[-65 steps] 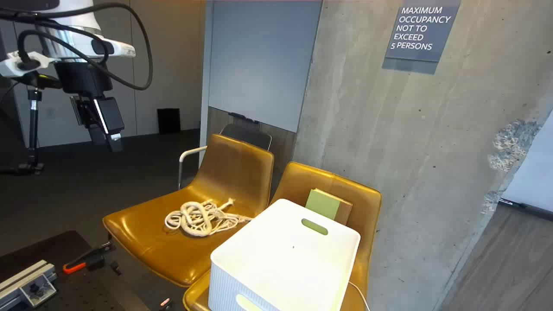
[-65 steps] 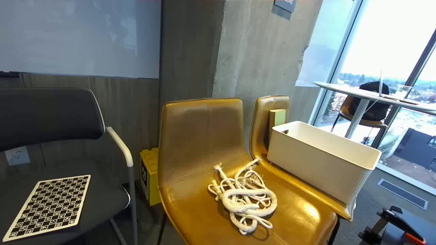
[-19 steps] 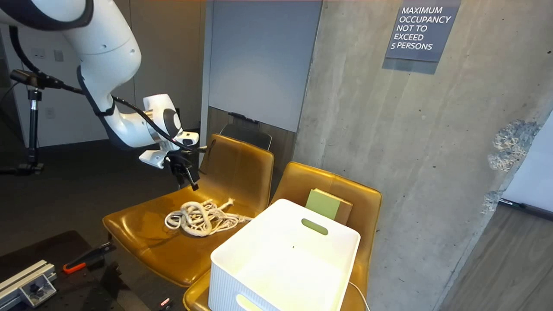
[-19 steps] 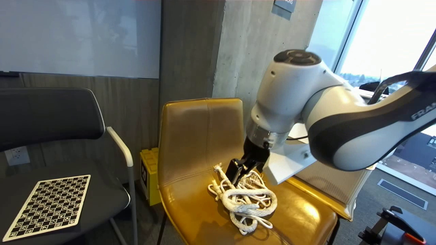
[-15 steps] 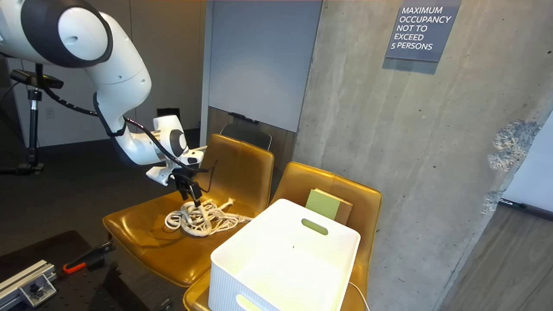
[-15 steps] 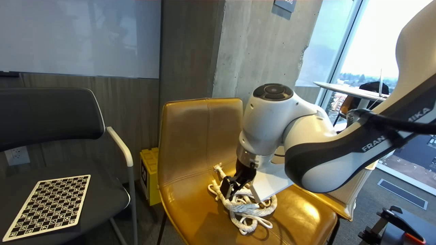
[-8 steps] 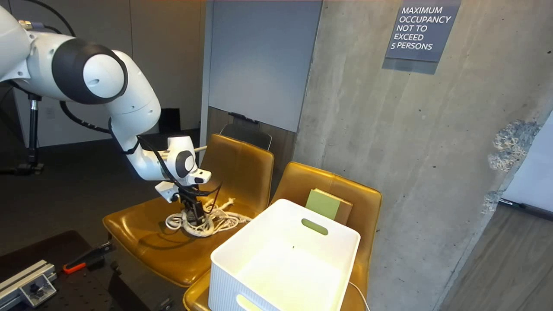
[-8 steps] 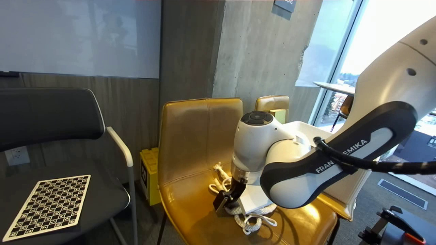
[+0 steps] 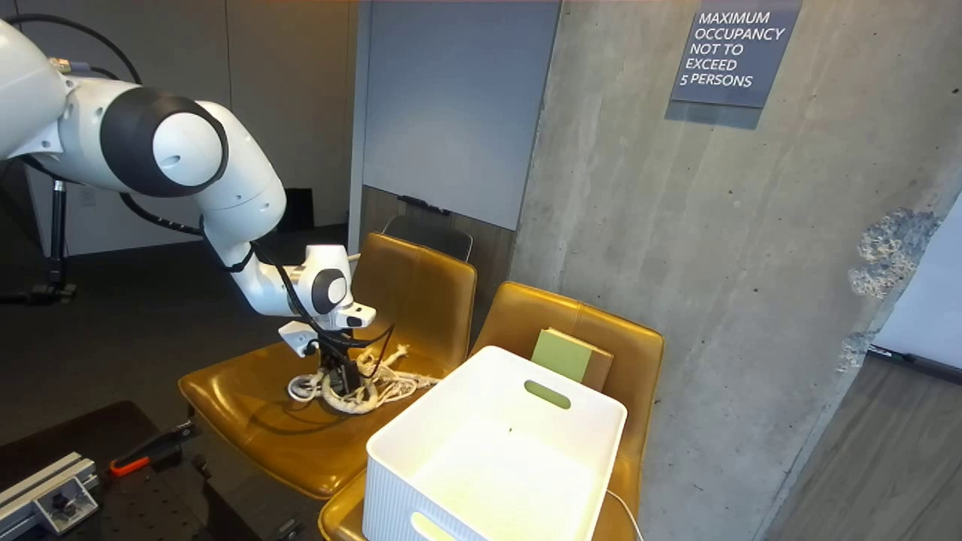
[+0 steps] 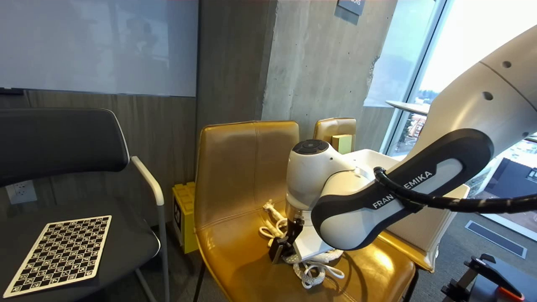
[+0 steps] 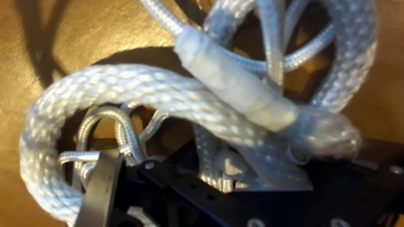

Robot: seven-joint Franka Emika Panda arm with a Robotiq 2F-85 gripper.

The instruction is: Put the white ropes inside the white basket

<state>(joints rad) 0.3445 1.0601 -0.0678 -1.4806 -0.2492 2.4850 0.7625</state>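
Observation:
The white ropes [image 9: 398, 385] lie in a tangled heap on the seat of a tan chair; they also show in an exterior view [image 10: 311, 274]. The wrist view shows thick braided loops [image 11: 120, 83] and thinner cords close up. My gripper [image 9: 346, 382] is down in the heap, pointing at the seat; it also shows in an exterior view [image 10: 282, 251]. In the wrist view my gripper [image 11: 240, 176] has its fingers wide apart, with rope strands between them. The fingertips are partly hidden by rope. The white basket [image 9: 406, 481] stands on the neighbouring chair; its wall also shows partly behind the arm [image 10: 423, 224].
The tan chair's backrest [image 9: 409, 293] rises close behind my gripper. A green book [image 9: 564, 357] leans on the other chair's backrest behind the basket. A black chair [image 10: 63, 138] with a checkered board [image 10: 63, 253] stands beside. A dark table with a metal rail [image 9: 52, 496] is at the front.
The arm came in from the upper side and lowered the gripper into the rope heap. In the last half second it shifted slightly toward the basket side, and the rope loops moved a little.

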